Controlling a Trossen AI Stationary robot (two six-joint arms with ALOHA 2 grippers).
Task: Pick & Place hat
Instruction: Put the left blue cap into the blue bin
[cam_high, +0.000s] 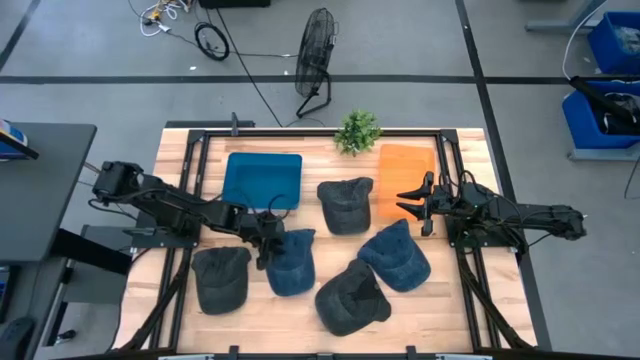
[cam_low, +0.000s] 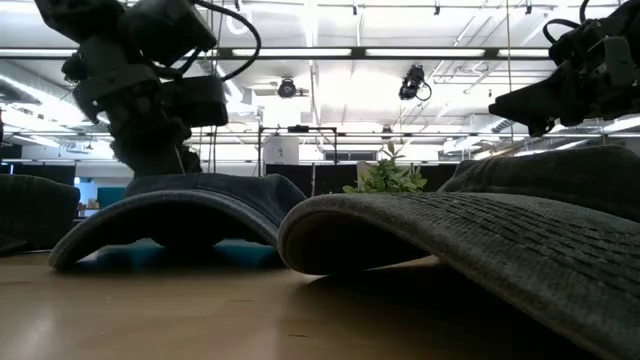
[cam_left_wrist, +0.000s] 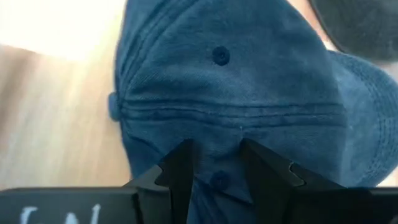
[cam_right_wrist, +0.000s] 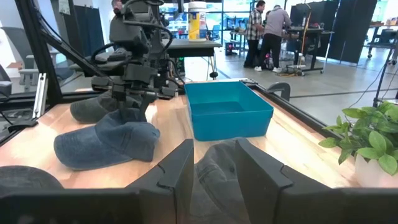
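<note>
My left pincer (cam_high: 266, 243) sits on the blue cap (cam_high: 291, 262) near the bench's (cam_high: 180, 160) front left, fingers (cam_left_wrist: 180, 171) pinching its crown fabric. It looks soft, light and floppy; the crown seems the best hold. Its brim points toward the front edge. My right pincer (cam_high: 415, 200) waits released over the orange tray (cam_high: 405, 165).

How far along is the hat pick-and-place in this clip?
Early. Done: nothing; the blue bin and orange bin look empty. In hand: the left end effector is down on the blue hat, fingers pressed into its crown. Left: lifting it, placing it, and the four other hats. The right end effector waits above the orange bin.
</note>
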